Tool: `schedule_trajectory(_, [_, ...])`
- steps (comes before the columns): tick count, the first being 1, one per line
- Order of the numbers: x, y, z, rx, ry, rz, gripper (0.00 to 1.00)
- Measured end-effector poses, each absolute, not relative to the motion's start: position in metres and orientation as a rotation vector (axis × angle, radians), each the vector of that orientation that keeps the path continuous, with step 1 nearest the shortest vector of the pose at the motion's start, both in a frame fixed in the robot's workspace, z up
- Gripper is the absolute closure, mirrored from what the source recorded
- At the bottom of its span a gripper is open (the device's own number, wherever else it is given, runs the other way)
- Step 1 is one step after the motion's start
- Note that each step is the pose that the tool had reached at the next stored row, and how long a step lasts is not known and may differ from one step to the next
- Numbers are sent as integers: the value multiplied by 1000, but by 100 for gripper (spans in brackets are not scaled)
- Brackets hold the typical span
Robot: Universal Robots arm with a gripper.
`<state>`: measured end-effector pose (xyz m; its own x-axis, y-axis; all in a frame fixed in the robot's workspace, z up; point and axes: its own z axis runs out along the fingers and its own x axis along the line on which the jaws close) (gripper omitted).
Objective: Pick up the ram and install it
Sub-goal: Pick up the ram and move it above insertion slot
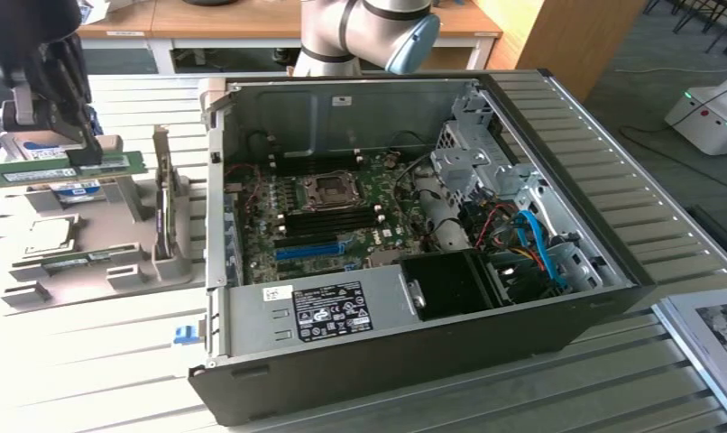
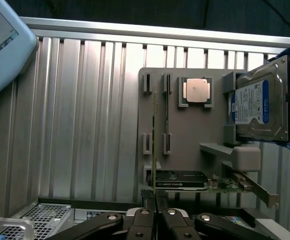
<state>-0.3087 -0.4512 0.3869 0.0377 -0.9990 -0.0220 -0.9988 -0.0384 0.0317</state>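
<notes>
A robot arm's gripper (image 2: 154, 199) holds the ram (image 1: 63, 169), a long thin green stick, in the air above a grey holder tray (image 2: 184, 135); the tray sits on a slatted metal table (image 1: 99, 361), on the exterior view's left of an open computer case (image 1: 544, 117). The stick hangs level and lengthwise, clear of the tray's slots, well apart from the case; it is not yet in the motherboard (image 1: 327, 216).

The wrist view looks along the stick's thin edge, so it reads as a narrow line running away from the gripper; the grip looks to be on the two flat faces, likely so the stick stays on edge, the way it would have to enter a slot. One pair of tray slots just beside that line is empty; the pair next to it holds a second stick (image 2: 166, 115). The tray keeps each part in its own seat: a square silver processor chip (image 2: 196, 91) lies flat, a hard drive (image 2: 257, 107) stands on edge, and a graphics card (image 2: 184, 179) stands along the side nearest the gripper.

The two dark fingers (image 2: 145, 197) are clenched nearly together, pressing the stick from both sides with only its thickness between them; they touch nothing else.
</notes>
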Motion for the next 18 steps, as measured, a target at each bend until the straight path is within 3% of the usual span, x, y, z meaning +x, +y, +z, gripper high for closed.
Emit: schedule_trajectory(18, [-290, -451, 387, 2257, -2173, -59, 88])
